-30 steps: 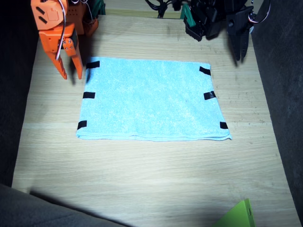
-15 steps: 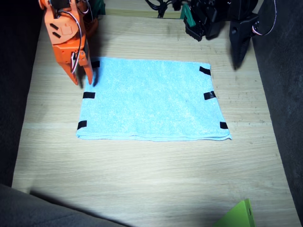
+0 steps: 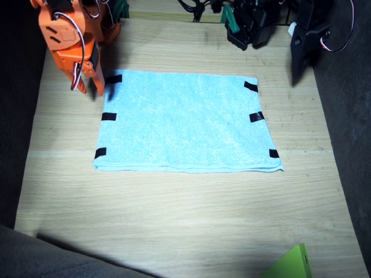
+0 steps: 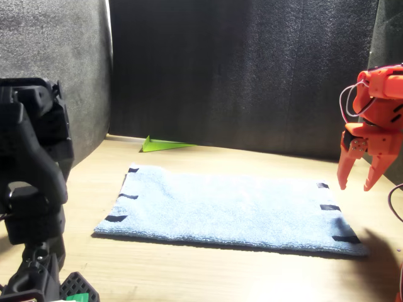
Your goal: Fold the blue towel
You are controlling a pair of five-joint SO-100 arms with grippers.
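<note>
The blue towel [image 3: 185,121] lies spread flat on the wooden table [image 3: 174,220], with black tape marks on both short edges; it also shows in the front view [image 4: 233,207]. My right gripper [image 3: 88,86], orange, hangs just outside the towel's far corner by a tape mark. In the front view it [image 4: 357,182] stands open above the table, with nothing between its fingers. My left gripper [image 3: 298,66], black, is raised beyond the opposite far corner, clear of the cloth. Its jaws form one dark shape and I cannot make out a gap.
A lime-green flat piece [image 3: 293,263] lies at the table's near corner, also visible in the front view [image 4: 165,145]. Dark walls surround the table. Black arm bases and cables [image 3: 249,23] crowd the far edge. The black arm's body [image 4: 34,189] fills one side of the front view.
The right gripper swung in over the towel's far corner, then drew back up and outward. The left gripper drifted outward and away from the towel. The towel has not moved.
</note>
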